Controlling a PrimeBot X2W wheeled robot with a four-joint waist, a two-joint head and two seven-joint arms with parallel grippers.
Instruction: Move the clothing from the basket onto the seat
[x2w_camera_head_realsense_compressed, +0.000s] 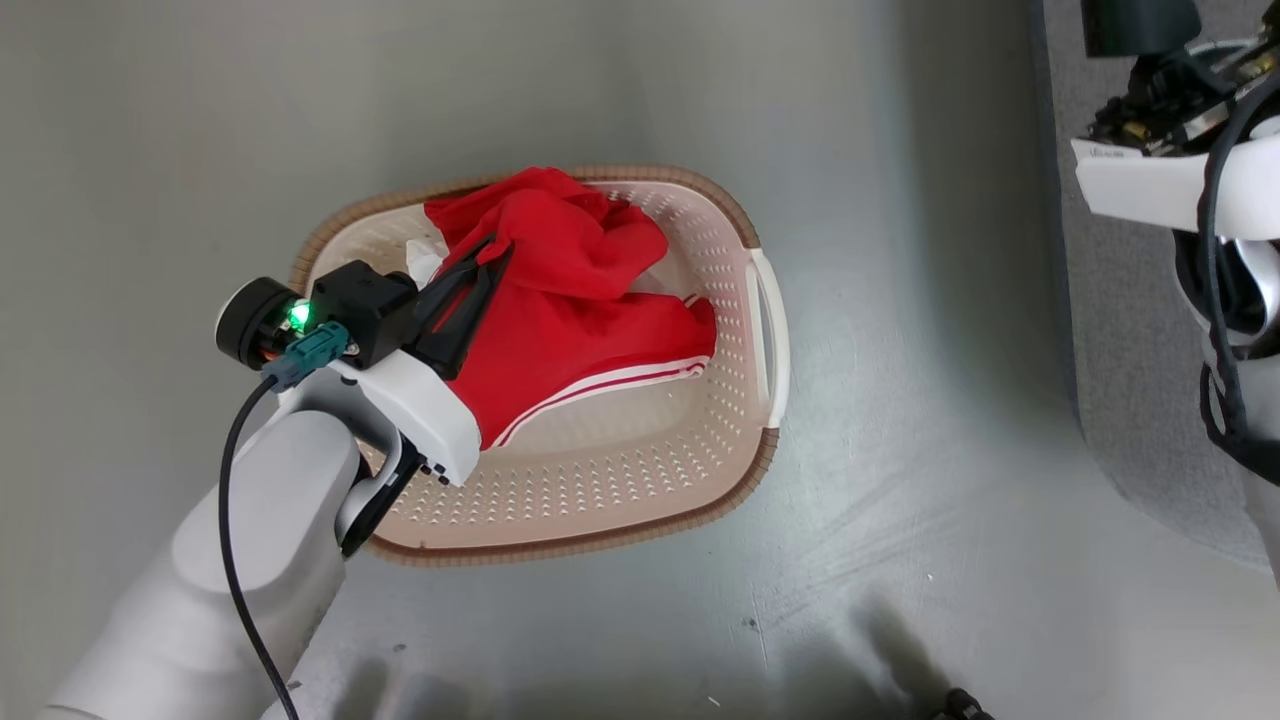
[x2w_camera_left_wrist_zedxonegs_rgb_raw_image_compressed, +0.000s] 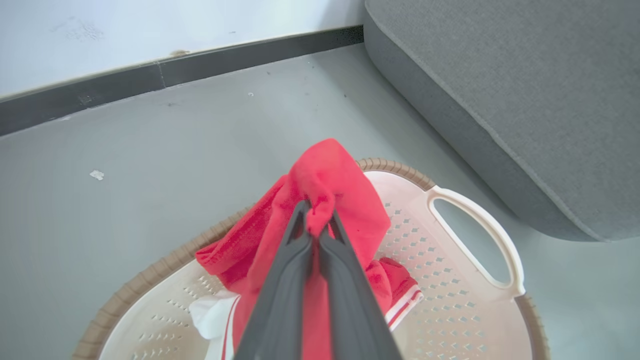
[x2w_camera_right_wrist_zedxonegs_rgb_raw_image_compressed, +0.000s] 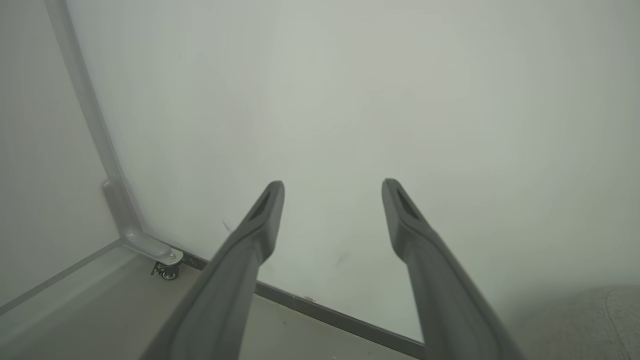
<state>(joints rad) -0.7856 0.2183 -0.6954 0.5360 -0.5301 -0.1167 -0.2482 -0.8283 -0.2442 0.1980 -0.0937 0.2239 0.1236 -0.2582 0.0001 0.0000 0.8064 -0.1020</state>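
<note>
My left claw (x2w_camera_left_wrist_zedxonegs_rgb_raw_image_compressed: 317, 216): fingers clamped on fold of red clothes (x2w_camera_left_wrist_zedxonegs_rgb_raw_image_compressed: 332, 172). Pinch sits high on bunch so rest can hang free on lift.
Red clothes: bunched, bulk inside basket (x2w_camera_head_realsense_compressed: 600, 548), white-striped hem on basket bottom.
Basket: on floor (x2w_camera_head_realsense_compressed: 900, 450), handle side toward sofa (x2w_camera_left_wrist_zedxonegs_rgb_raw_image_compressed: 525, 100). Short carry, I judge.
Sofa: near basket, not touching it.
My right claw (x2w_camera_right_wrist_zedxonegs_rgb_raw_image_compressed: 332, 195): fingers spread, holding nothing, pointed at wall (x2w_camera_right_wrist_zedxonegs_rgb_raw_image_compressed: 350, 100). Parked clear of lift path, I judge.
</note>
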